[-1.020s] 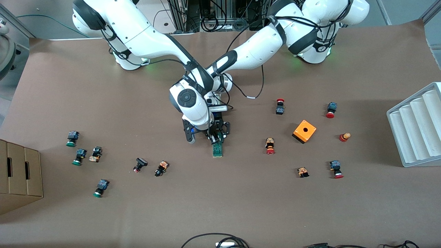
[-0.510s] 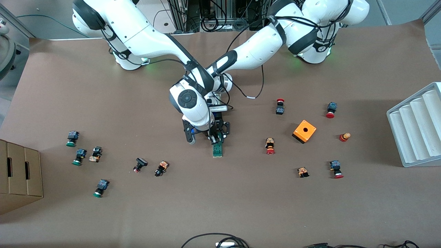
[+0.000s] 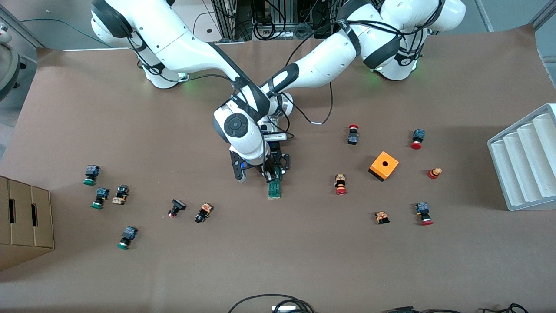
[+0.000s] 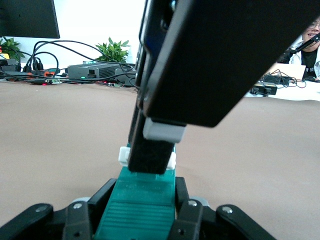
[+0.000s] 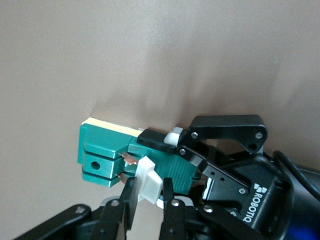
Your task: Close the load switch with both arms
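The load switch (image 3: 274, 189) lies flat on the brown surface (image 3: 304, 261) near its middle, its long axis running toward the front camera, well apart from the orange box (image 3: 384, 165), which sits toward the left arm's end of the surface. In the right wrist view the switch (image 5: 107, 155) shows as a green block with a pale base and a white lever piece (image 5: 150, 181) standing off its side. The left tool (image 3: 278, 170) is clamped on the end of the switch farther from the front camera, its black fingers (image 5: 200, 155) pressed against the green body. The right tool (image 3: 268, 174) is down at that same end, its fingers pinched closed on the white lever; one finger (image 4: 150, 147) reaches down onto the switch (image 4: 140, 205) in the left wrist view. Small red-capped push-buttons (image 3: 340, 184) lie scattered around the orange box, and green-capped ones (image 3: 100, 198) lie far from it, toward the right arm's end of the surface.
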### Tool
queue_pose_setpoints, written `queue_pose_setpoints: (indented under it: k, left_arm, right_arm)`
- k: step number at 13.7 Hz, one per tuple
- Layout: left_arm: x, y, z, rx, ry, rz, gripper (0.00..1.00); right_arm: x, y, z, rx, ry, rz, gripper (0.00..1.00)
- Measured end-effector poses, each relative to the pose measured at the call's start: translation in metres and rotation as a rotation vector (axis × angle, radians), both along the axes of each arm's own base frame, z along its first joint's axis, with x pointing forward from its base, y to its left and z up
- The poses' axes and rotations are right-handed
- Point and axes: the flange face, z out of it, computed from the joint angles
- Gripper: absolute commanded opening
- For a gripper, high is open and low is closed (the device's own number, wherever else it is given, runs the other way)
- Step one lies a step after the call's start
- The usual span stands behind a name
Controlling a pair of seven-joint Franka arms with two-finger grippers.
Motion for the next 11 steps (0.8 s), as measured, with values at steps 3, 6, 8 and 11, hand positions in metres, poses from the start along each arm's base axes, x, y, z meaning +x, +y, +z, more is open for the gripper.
queue_pose_setpoints:
  k: [3, 6, 8, 11]
  left_arm:
    - [0.000, 0.000, 0.000, 0.000, 0.000, 0.000, 0.48]
    - [0.000, 0.000, 0.000, 0.001, -0.001, 0.000, 0.48]
    - [0.000, 0.000, 0.000, 0.001, -0.001, 0.000, 0.48]
    - [-0.001, 0.000, 0.000, 0.001, -0.002, 0.000, 0.48]
  right_arm:
    - [0.011, -0.003, 0.015, 0.017, -0.019, -0.017, 0.26]
    - [0.039, -0.015, 0.019, 0.038, -0.067, -0.056, 0.26]
    - [0.044, -0.017, 0.016, 0.040, -0.070, -0.062, 0.26]
    - [0.045, -0.016, 0.016, 0.041, -0.071, -0.062, 0.26]
